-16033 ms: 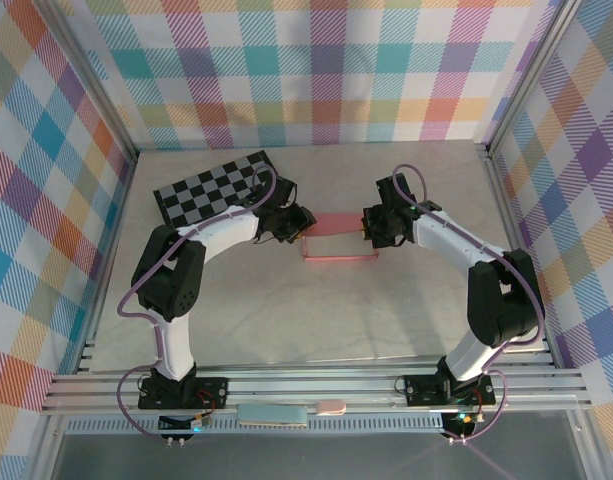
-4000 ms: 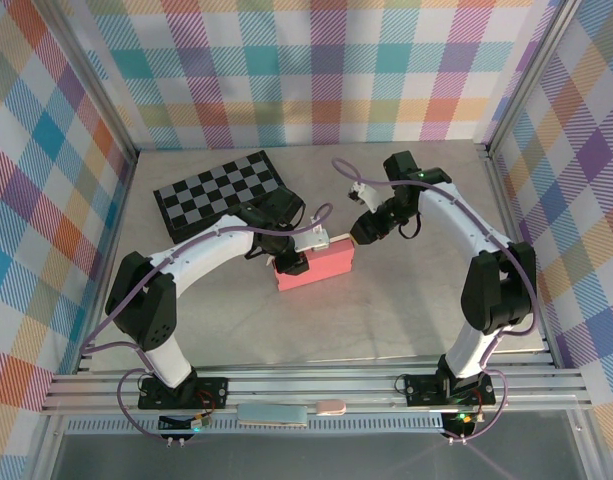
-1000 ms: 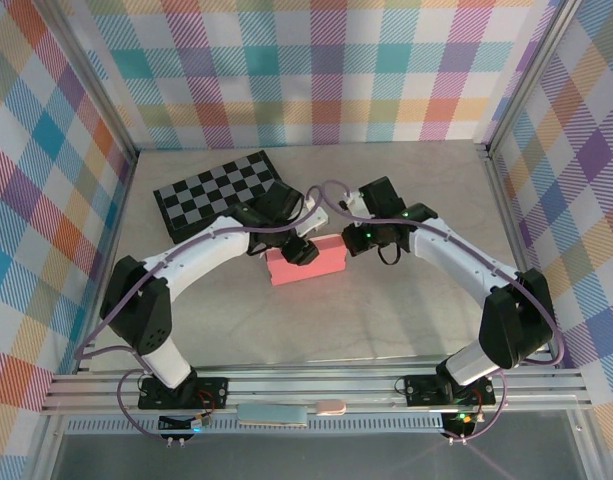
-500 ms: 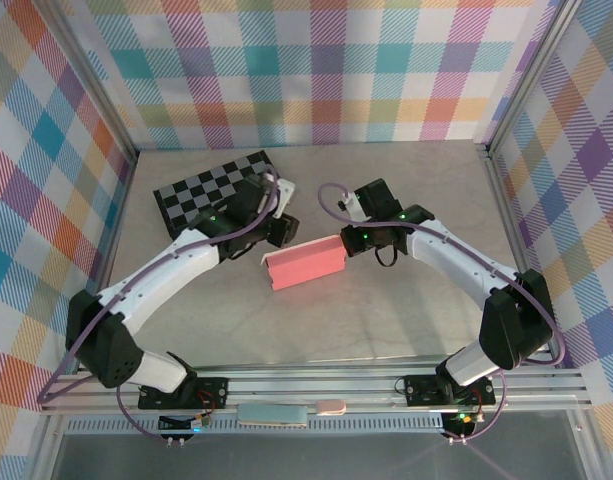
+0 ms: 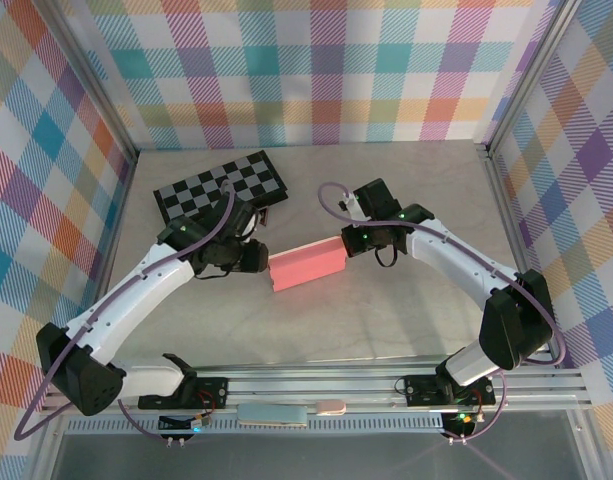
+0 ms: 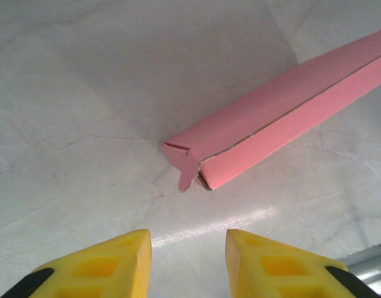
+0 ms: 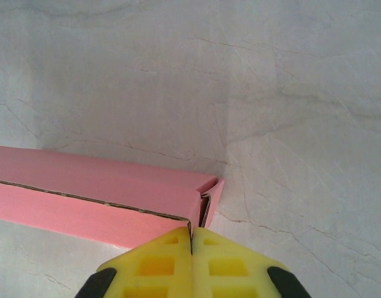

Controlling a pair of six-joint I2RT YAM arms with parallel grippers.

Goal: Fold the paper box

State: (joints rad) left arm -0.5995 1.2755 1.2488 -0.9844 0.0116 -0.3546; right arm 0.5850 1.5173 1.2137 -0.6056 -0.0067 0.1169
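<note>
Checkered board (image 5: 221,187) sits back-left on the table (image 5: 386,320). Left gripper (image 6: 188,236) is just left of the paper box (image 5: 306,265), clear of it, jaws partly apart with nothing between them. The box is mid-table, folded into a long narrow shape, slanting up toward the right, with a small flap poking out at its left end. Right gripper (image 7: 191,237) is at the box's right end, fingers pressed together against the top edge. It may be nipping the card, can't confirm.

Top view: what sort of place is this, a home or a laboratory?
Most likely a robot test cell in a laboratory: left arm and right arm bolted to a metal rail at the table edge, plaid walls closing it in.
</note>
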